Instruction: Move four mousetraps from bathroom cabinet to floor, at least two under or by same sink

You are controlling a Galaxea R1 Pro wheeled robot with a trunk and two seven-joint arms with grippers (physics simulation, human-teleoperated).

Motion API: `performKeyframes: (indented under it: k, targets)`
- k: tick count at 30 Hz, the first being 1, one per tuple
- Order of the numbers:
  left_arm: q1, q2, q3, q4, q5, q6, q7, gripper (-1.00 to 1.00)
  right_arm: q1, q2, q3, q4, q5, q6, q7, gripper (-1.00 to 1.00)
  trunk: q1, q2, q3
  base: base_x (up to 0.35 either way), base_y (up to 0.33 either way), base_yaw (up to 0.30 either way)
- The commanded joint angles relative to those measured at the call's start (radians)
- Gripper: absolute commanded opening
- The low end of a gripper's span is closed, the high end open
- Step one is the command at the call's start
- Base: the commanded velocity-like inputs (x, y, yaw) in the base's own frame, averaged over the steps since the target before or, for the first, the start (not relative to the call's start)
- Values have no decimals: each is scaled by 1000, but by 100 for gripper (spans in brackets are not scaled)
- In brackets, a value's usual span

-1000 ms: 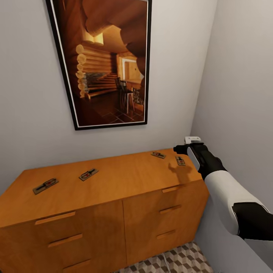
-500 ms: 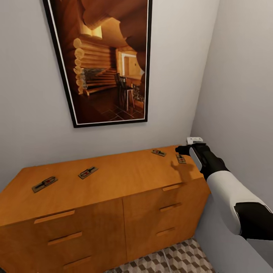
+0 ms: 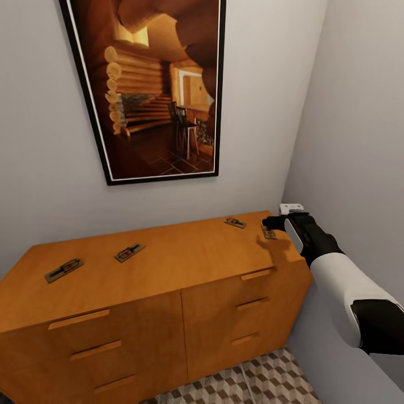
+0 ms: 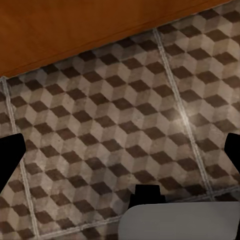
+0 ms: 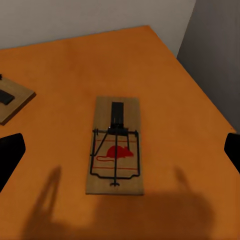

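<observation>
The right hand hovers, fingers spread wide, above the rightmost of four mousetraps on the cabinet.

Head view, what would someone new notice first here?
Probably the big framed picture of a log interior on the wall above the orange-brown cabinet. Next, four mousetraps on the cabinet top: two toward its left end, two near its right end. The right pincer hovers open over the rightmost trap.
</observation>
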Motion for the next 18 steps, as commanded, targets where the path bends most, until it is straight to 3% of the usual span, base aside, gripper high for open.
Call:
performKeyframes:
  k: [1,18]
  targets:
    - [-2,0,-8,4,0,-6,6,100,-1,-2,7,-1,-10,4,-4,100,0,-1,-3,0,0,0]
    - [-2,-1,-8,4,0,-6,6,100,-1,-3,7,-1,-10,4,-3,100,0,-1,-30,0,0,0]
